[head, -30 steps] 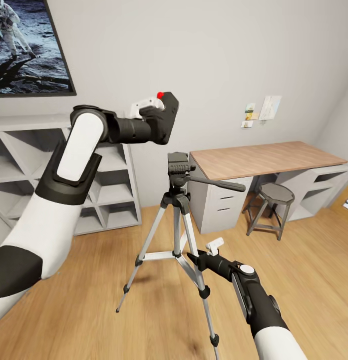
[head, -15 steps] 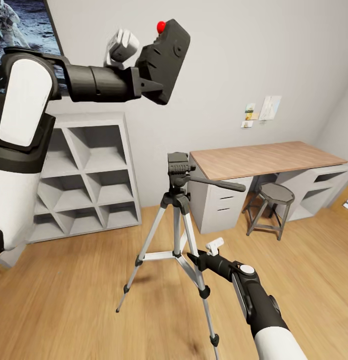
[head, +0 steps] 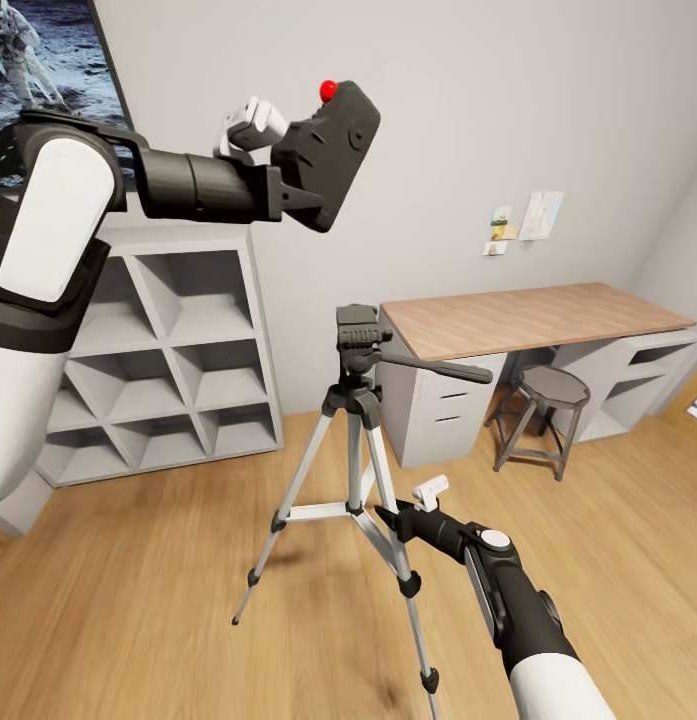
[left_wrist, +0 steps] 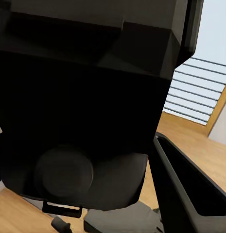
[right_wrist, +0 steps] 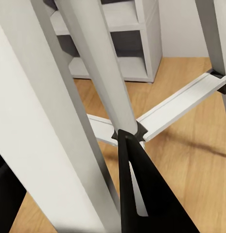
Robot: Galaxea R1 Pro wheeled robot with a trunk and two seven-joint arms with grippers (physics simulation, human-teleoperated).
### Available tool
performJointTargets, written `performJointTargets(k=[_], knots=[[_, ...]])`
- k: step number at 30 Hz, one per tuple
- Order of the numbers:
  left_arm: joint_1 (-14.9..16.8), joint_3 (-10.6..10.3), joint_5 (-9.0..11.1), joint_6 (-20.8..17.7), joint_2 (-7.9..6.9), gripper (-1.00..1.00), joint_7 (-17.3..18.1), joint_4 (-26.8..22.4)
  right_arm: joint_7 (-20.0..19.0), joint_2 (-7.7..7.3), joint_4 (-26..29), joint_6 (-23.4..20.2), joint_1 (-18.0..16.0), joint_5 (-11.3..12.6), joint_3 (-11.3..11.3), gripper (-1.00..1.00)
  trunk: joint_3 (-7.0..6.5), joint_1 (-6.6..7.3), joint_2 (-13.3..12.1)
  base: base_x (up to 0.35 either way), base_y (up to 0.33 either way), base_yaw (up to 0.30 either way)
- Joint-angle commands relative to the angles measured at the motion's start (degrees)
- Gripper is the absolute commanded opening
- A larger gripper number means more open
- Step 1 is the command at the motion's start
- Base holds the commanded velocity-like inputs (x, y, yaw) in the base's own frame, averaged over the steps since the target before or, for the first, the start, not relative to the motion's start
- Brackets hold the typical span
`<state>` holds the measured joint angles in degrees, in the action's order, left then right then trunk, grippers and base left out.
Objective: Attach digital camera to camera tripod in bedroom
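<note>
left gripper [head: 288,165] raised high in front of the grey wall, its fingers clamped on the camera [head: 333,150]; camera tilted, red button [head: 328,89] uppermost, held well above and a little left of the tripod [head: 360,440]. tripod stands upright on the wood floor [head: 608,560], legs spread, black head [head: 357,335] bare, long handle [head: 438,368] pointing towards the table [head: 538,315]. right gripper [head: 413,515] low, its fingers on either side of the tripod's near leg; right wrist view shows two black fingers [right_wrist: 137,194], one on each side of a silver leg [right_wrist: 98,73]; the fingers are apart. grey shelving [head: 168,360] and stool [head: 548,400] behind
</note>
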<state>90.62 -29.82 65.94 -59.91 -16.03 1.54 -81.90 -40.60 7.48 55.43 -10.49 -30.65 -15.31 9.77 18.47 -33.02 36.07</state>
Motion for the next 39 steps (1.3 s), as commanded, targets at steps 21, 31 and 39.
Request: performJointTargets(k=[21,31,39], knots=[[18.0,-20.5,1.1,-0.1,-12.04,-1.0,25.2,0.1,-0.4,0.08,0.1,-0.5,-0.1,0.0,0.5,-1.0,0.09,-0.02,0.1,0.0,0.0,0.0],[19.0,-22.6,0.4,-0.1,-12.26,-1.0,26.5,0.1,-0.4,0.08,0.1,-0.5,-0.1,0.0,0.5,-1.0,0.09,-0.02,0.1,0.0,0.0,0.0],[19.0,-22.3,-3.0,0.3,-11.76,-1.0,25.3,0.0,-0.4,0.08,0.1,-0.5,-0.1,0.0,0.5,-1.0,0.09,-0.02,0.1,0.0,0.0,0.0]])
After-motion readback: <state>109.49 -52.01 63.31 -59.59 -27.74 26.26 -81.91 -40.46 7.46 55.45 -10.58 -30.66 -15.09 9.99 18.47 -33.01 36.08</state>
